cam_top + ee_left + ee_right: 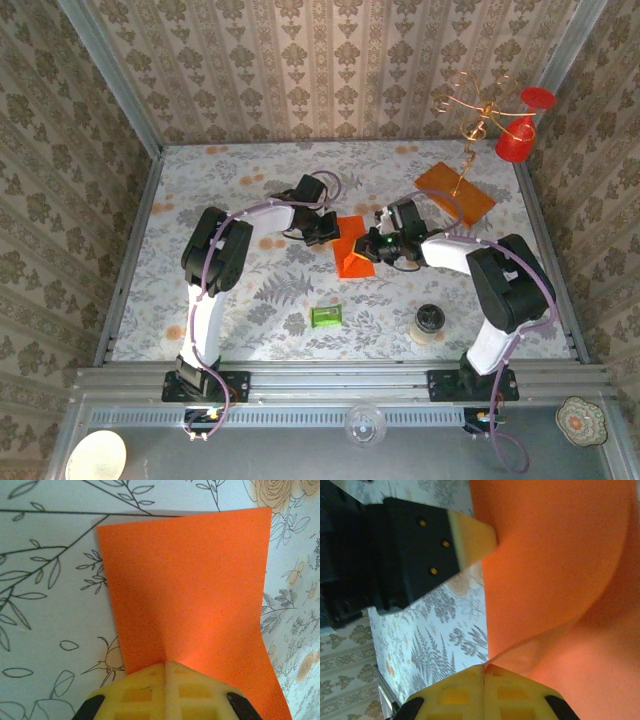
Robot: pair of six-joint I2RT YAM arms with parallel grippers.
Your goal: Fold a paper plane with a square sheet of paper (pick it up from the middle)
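Table (230, 180) left open; board (455, 192) behind right hand (366, 252); green packet (326, 317), jar (430, 322) toward front.

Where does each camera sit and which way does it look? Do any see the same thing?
Top external: high above and behind the arms, looking down at the table; both arms show, left gripper and right gripper both gripping the square sheet of paper.
Left wrist: on the left arm, looking along its shut fingers at the sheet.
Right wrist: on the right arm, looking past its shut fingers at the sheet and the left gripper.
Shared: all see the sheet; top and right wrist both see the left gripper.
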